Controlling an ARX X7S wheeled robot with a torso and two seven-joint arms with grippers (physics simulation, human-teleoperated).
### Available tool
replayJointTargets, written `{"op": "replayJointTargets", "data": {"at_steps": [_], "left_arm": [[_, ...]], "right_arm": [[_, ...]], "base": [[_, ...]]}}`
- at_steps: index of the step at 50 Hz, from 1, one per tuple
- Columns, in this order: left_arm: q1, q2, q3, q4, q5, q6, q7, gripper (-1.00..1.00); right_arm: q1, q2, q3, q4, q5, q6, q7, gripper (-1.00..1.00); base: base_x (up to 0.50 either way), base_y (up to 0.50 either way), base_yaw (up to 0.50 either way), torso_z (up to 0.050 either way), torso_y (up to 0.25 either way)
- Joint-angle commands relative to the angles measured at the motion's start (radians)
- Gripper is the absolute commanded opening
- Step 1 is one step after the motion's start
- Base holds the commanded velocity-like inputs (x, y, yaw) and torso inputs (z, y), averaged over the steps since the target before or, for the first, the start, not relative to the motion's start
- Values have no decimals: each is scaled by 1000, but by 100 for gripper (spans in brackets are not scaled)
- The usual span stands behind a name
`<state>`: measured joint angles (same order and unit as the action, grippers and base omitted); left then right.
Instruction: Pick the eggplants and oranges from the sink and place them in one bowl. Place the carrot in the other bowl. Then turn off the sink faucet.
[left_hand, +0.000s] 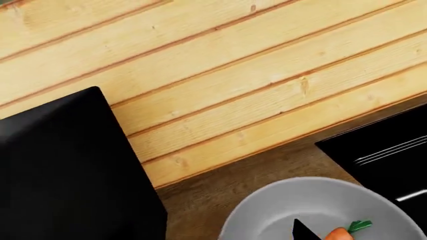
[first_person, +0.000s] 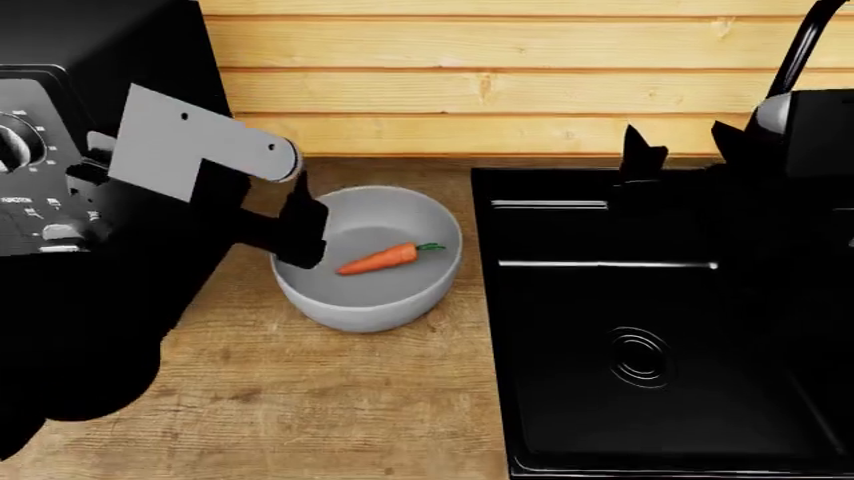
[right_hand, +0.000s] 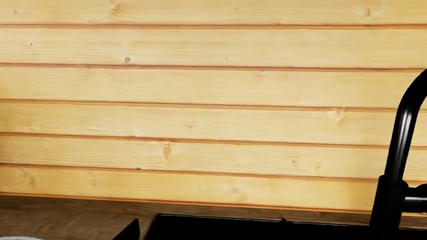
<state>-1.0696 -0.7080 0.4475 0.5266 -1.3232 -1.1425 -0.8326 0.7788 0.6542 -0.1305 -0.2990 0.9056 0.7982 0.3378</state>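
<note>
The carrot (first_person: 380, 259) lies in the pale grey bowl (first_person: 400, 300) on the wooden counter, left of the black sink (first_person: 627, 300). My left gripper (first_person: 304, 232) hangs over the bowl's left rim, open, apart from the carrot. In the left wrist view one fingertip (left_hand: 303, 231) shows beside the carrot (left_hand: 339, 234) in the bowl (left_hand: 280, 210). My right gripper (first_person: 683, 150) is open and empty above the sink's back rim, left of the black faucet (first_person: 805, 45), which also shows in the right wrist view (right_hand: 399, 150). The visible basin holds nothing. Eggplant, orange and white bowl are out of view.
A black appliance with knobs (first_person: 54, 200) stands at the counter's left, close behind my left arm; it also shows in the left wrist view (left_hand: 67, 170). A wood-plank wall (first_person: 467, 90) runs behind the counter. A round drain (first_person: 641, 357) sits in the basin.
</note>
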Motion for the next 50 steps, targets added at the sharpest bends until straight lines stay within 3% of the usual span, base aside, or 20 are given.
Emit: {"op": "replayJointTargets", "data": {"at_steps": [1,21,49,50], "left_arm": [[91,-32,-27,68,34,63,-32,100],[149,-18,-4,48,103,123,7,100],[162,-8,17,50,132,144,16,100],[181,1,-22,35,68,169,17,100]], "right_arm": [[-2,-4,-4,0,-12,-26,-20,100],[-24,-11,-6,7,-4,-27,-15,100],[-58,-3,3,6,-9,-44,-4,100],[-59,-3,4,5,-8,-44,-3,100]], "base": [[-367,-1,0,0,0],[-319,-25,0,0,0],[-4,-492,0,0,0],[1,-500,0,0,0]]}}
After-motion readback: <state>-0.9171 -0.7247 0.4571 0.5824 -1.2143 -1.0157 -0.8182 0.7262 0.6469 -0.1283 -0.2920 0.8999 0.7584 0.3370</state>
